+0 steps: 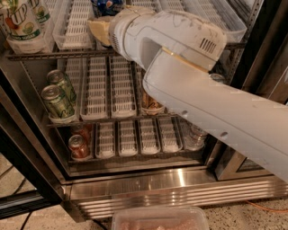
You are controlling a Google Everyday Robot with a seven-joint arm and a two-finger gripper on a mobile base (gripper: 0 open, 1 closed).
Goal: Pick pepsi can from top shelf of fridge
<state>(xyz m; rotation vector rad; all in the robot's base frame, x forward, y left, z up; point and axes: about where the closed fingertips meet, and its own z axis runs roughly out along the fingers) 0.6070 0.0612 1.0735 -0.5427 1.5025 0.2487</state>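
Observation:
The pepsi can [107, 6] is dark blue and stands in a lane of the top shelf [49, 55] of the fridge [171, 187]; only its lower part shows at the frame's top edge. My gripper [101, 28], tan at its tip, reaches into the top shelf just below and in front of the can. The white wrist and arm [180, 67] cross the fridge opening from the right and hide the middle lanes behind them.
A 7UP bottle [20, 20] stands at the top shelf's left. Two green cans [57, 99] sit on the middle shelf's left, a copper-brown can [150, 103] under my arm. Red cans [79, 146] are on the lower shelf. A clear plastic container [159, 218] lies on the floor.

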